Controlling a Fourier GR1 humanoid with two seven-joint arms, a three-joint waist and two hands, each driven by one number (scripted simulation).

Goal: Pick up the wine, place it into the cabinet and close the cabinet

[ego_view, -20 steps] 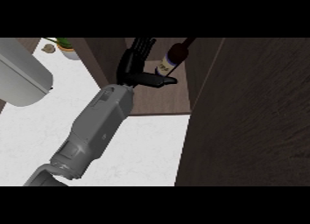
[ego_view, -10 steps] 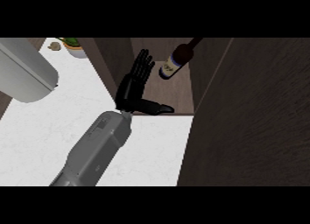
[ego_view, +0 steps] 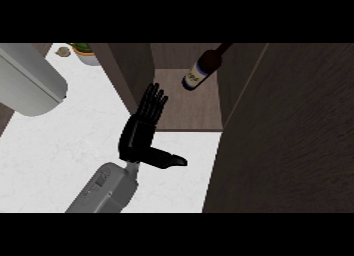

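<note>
The wine bottle (ego_view: pixel 200 70) is seen standing inside the open cabinet (ego_view: pixel 187 107), apart from the hand (ego_view: pixel 144 131), whose fingers are held straight, grasping nothing. The glass bottle is judged heavy, rigid, smooth and breakable; its body would be gripped best.

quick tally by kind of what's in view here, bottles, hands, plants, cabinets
wine bottle: 1
hand, open, showing left of the cabinet opening: 1
potted plant at the top edge: 1
cabinet, open: 1
total: 4
</note>
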